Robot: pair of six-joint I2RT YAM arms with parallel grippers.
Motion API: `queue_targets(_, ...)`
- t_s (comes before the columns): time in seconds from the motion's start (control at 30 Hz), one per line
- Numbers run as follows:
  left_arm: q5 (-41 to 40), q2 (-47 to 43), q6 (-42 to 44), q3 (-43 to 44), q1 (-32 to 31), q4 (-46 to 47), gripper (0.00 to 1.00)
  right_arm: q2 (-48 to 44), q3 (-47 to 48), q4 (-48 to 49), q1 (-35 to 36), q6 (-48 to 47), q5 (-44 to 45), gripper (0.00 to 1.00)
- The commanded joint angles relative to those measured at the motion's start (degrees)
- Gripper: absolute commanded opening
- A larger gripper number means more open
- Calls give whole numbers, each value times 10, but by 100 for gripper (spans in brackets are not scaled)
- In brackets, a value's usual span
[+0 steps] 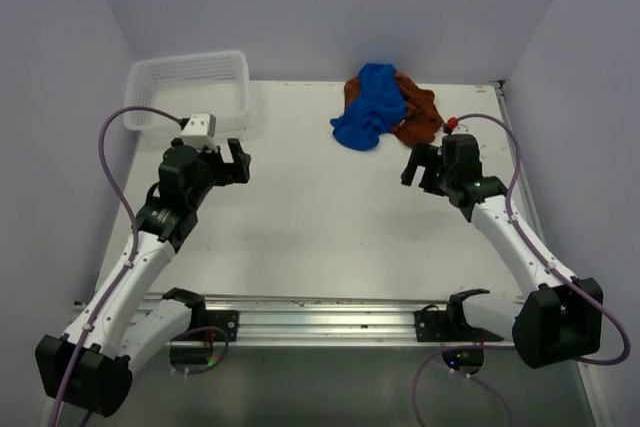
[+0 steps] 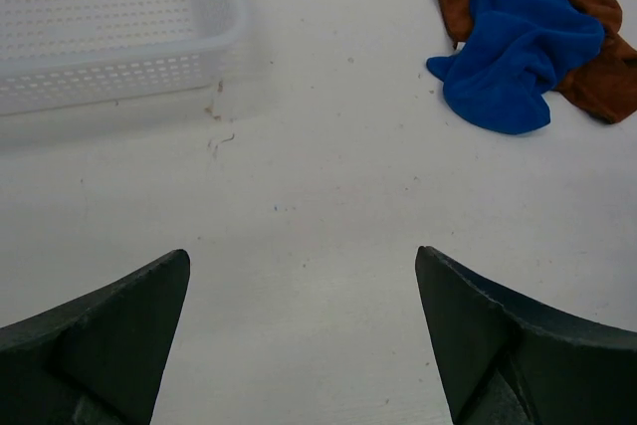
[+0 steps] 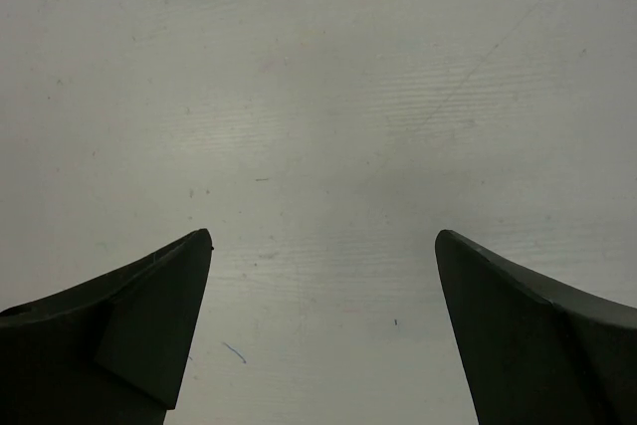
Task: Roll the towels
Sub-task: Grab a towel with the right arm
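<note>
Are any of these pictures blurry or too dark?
Top view: even light, only soft shadows by the blue towel. Left wrist view: the white basket looks washed out. Right wrist view: the table is sharp; the right claw's fingers show little detail.

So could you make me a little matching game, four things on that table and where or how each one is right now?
Things:
1. blue towel
2. rust-brown towel
3. white mesh basket
4. left end effector

Place or state:
A. open, holding nothing
B. far left corner
C. crumpled, lying on top of the other cloth
D. partly covered, far right of centre

Pairs: 1-C, 2-D, 3-B, 4-A
</note>
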Motion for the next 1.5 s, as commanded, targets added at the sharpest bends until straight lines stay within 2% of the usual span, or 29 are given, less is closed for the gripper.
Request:
queue_targets(0.0, -12, 5, 10, 17, -3, 15, 99, -26, -10, 35, 1, 14, 8, 99)
queue_targets(0.13, -11, 2, 9, 17, -3, 15, 100, -14, 3, 22, 2, 12, 7, 99)
queue_targets(0.3, -2, 1, 12, 17, -3, 15, 99, -15, -9, 60, 1, 1, -31, 99)
queue_targets(0.53, 2, 1, 10, 17, -2, 13, 99, 85, 31, 143, 2, 18, -80, 98)
queue_targets(0.63, 1, 1, 9, 18, -2, 12, 100, 164, 92, 154, 6, 22, -95, 86)
queue_targets(0.9, 34, -3, 5, 20, -2, 15, 100, 412, 323, 112, 40, 0, -97, 86)
queue_targets(0.93, 34, -2, 5, 19, -2, 15, 100, 436, 368, 108, 44, -8, -99, 81)
queue_targets(1.03, 39, 3, 5, 20, -2, 13, 100, 521, 455, 64, 61, -30, -83, 79)
queue_targets(1.27, 44, 6, 3, 21, -2, 16, 100, 593, 493, 53, 77, -44, -52, 78)
queue_targets(1.37, 60, 9, 1, 20, -2, 18, 100, 601, 491, 52, 80, -52, -47, 71)
queue_targets(1.4, 65, 11, 0, 20, -2, 18, 99, 602, 490, 51, 80, -52, -46, 65)
queue_targets(1.43, 66, 11, 0, 19, -2, 18, 100, 600, 485, 53, 81, -52, -47, 55)
queue_targets(1.47, 66, 10, -1, 19, -2, 19, 100, 595, 483, 54, 81, -53, -48, 51)
